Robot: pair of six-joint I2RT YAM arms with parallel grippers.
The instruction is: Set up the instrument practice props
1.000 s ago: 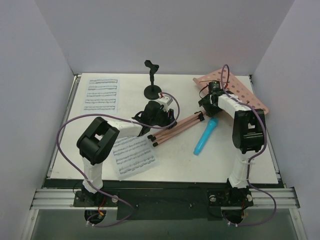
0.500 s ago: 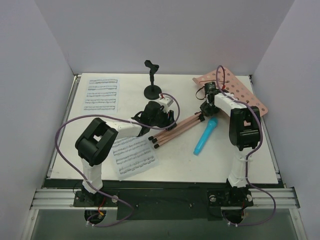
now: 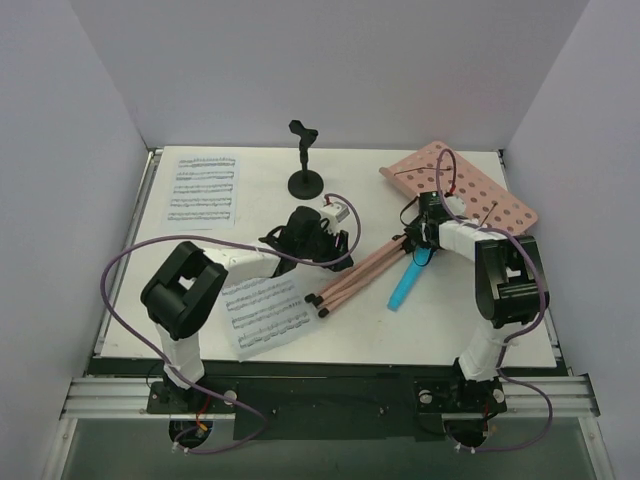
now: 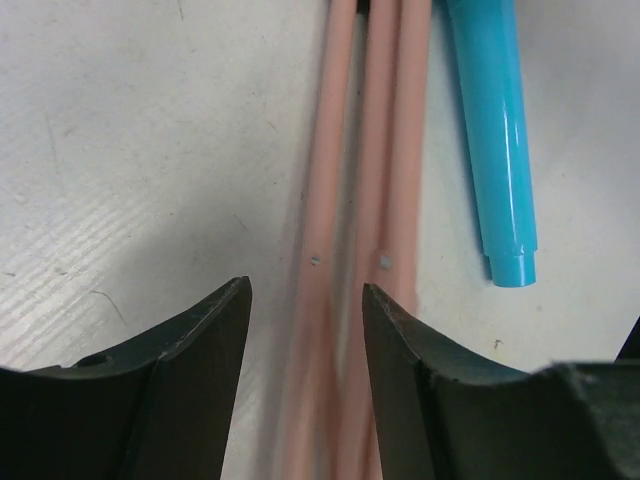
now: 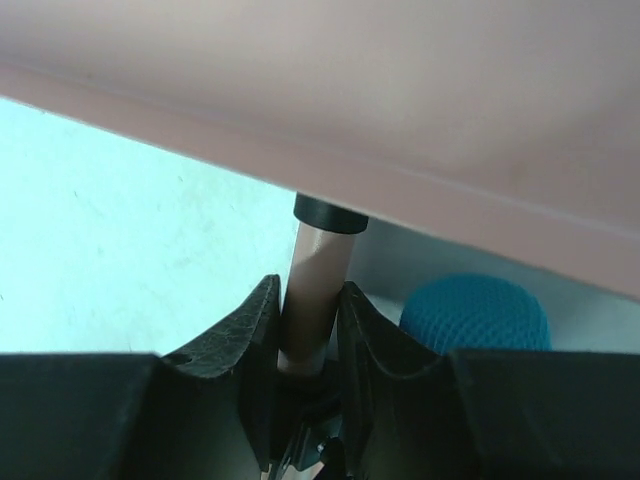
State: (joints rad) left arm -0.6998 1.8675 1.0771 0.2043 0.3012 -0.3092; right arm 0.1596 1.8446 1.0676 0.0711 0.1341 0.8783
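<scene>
Right gripper [image 5: 308, 292] is clenching on the pink upper tube of the tripod [image 3: 360, 272], just under the black collar where the tube is meeting the underside of the pink perforated desk [image 3: 470, 190]. From its wrist camera I am seeing both pads pressing the tube with no gap.

Left gripper [image 4: 305, 300] is hanging over the folded legs with its jaws spread apart. The pink legs are running up between the two fingers. I cannot tell whether either finger is touching them.

From overhead, the tripod is lying slantwise across the middle of the table [image 3: 470, 330], feet toward the near left and head toward the right arm. The desk is sitting at the far right, tilting.

One sheet-music page [image 3: 205, 188] is lying flat at the far left, and the other page [image 3: 265, 312] is lying near the left arm, just beside the tripod feet.

Blue toy microphone [image 3: 408, 275] is lying alongside the legs on their right. Black mic stand [image 3: 304, 170] is standing upright at the far middle.
</scene>
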